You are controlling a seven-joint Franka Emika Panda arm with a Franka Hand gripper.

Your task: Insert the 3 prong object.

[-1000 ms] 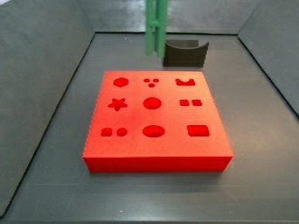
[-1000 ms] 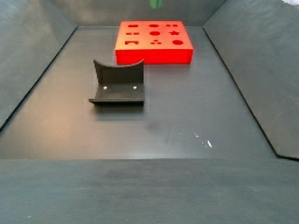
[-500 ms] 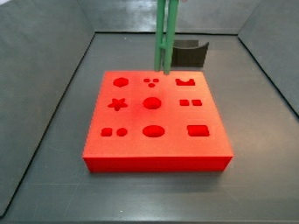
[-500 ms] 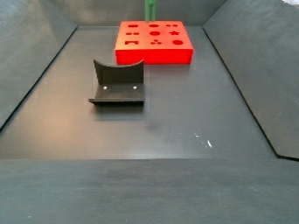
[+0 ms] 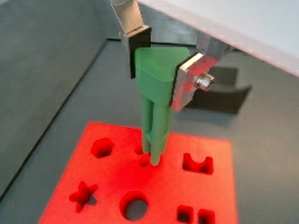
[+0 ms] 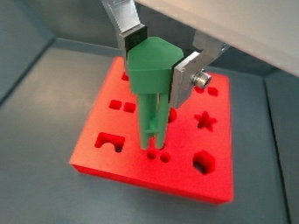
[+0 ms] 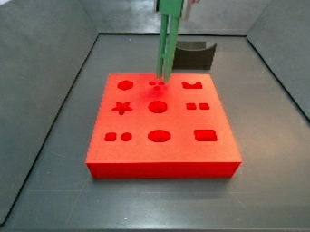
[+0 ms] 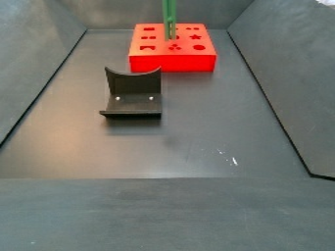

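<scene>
My gripper (image 5: 160,63) is shut on the head of the 3 prong object (image 5: 152,122), a long green piece of thin parallel rods, and holds it upright. It also shows in a wrist view (image 6: 149,114). Its rod tips are at the three small round holes (image 7: 158,85) in the red block (image 7: 162,127); I cannot tell whether they are in. In both side views the green piece (image 7: 168,41) (image 8: 167,14) stands over the block. The fingers (image 6: 184,79) press the head from both sides.
The red block has several other shaped holes, such as a star (image 7: 122,109) and a circle (image 7: 158,107). A dark grey curved block (image 8: 132,94) stands on the floor beside the red block (image 7: 193,53). Grey walls enclose the floor.
The green piece has moved down and over the red block, from above its far edge to the three small holes.
</scene>
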